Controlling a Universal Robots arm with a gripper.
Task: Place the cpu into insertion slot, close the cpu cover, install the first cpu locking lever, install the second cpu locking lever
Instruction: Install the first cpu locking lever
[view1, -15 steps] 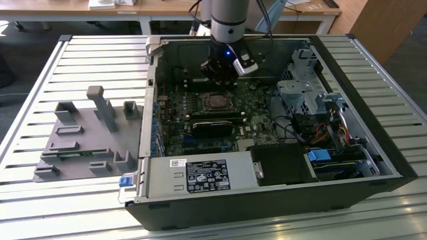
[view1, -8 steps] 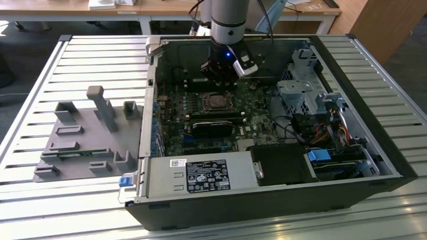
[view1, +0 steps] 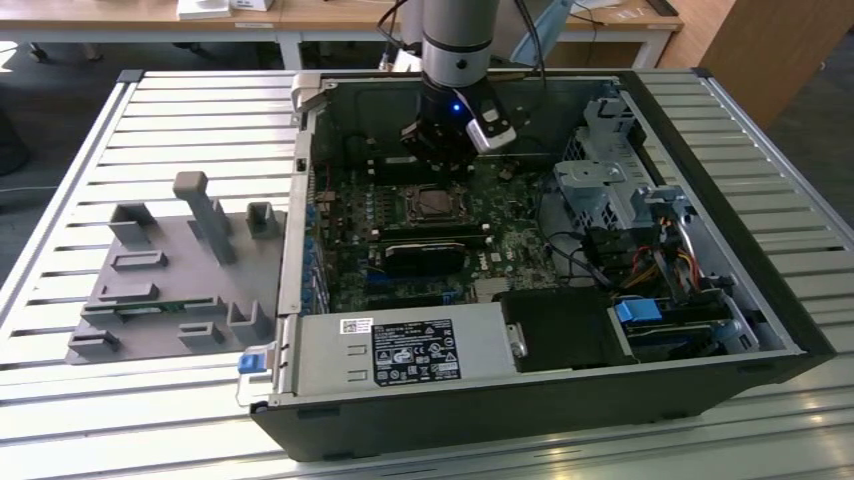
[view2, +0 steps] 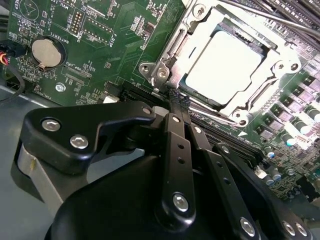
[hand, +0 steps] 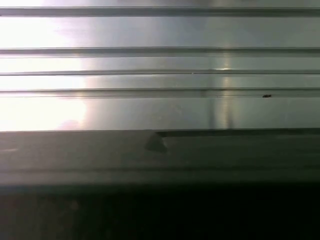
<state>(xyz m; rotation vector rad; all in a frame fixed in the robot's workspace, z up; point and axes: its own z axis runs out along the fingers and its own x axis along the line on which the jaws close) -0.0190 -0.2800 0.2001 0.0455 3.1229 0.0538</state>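
An open computer case (view1: 747, 330) lay on its side on a slatted metal table (view1: 80, 150). On the exterior view's left of it sat a grey fixture plate (view1: 147, 300) carrying several upright holders. A power supply (view1: 400, 352) at the case's near edge bore a black-and-white label with small print too fine to make out, and a white sticker sat beside it. A blue tab (view1: 252, 362) stuck out at the case's corner.

Inside, the green motherboard (view1: 350, 215) filled the floor of the case, white lettering scattered across it in the second wrist view, none of it clear enough to quote. A long black block (view1: 424, 254) lay across the board just below the insertion slot (view1: 433, 203). A drive cage (view1: 597, 190) and bundled cables (view1: 667, 265) stood toward the exterior view's right.

The cpu (view2: 223, 62) sat in the insertion slot (view2: 260, 92), its pale face glaring in the light, framed by the silver cpu cover (view2: 190, 27) lying flat around it. A round coin battery (view2: 48, 52) sat well apart on the board.

The gripper (view1: 438, 156) hung just above the socket's far edge, and in the second wrist view the gripper (view2: 176, 98) had its black fingers (view2: 175, 117) pressed together, clenched on nothing, their tips at the socket's edge.
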